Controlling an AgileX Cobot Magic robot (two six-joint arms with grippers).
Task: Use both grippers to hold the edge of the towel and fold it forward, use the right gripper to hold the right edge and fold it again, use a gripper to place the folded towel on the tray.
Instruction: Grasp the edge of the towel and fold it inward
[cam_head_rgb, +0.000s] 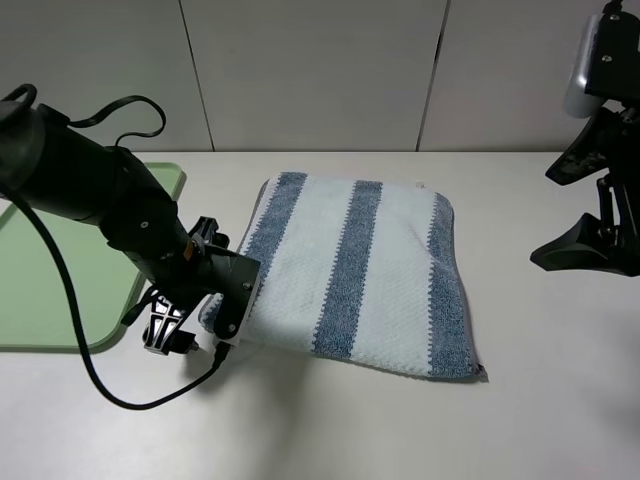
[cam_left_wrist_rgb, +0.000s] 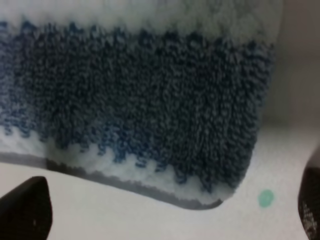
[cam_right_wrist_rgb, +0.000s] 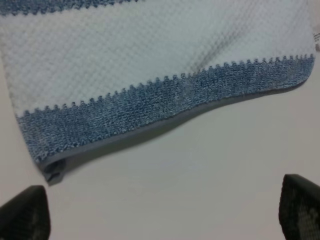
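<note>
Towel (cam_head_rgb: 360, 270), waffle cloth striped mint-white and dusty blue, lies on white tabletop (cam_head_rgb: 330, 430) between black claw hands, both wide open and empty: left hand (cam_head_rgb: 185, 337) at near-left corner, right hand (cam_right_wrist_rgb: 161, 215) farther off right edge.

The towel (cam_head_rgb: 355, 275) lies on the table (cam_head_rgb: 420, 430), the tray (cam_head_rgb: 50, 290) left of it, the left claw (cam_head_rgb: 168, 335) at its near-left corner.

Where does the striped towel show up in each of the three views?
Exterior high: the towel lies mid-table, right of the tray.
Left wrist: a blue-striped corner of the towel fills most of the frame.
Right wrist: a blue-striped side of the towel crosses the frame.
Shared landmark: the thin grey edging along its rim.
</note>
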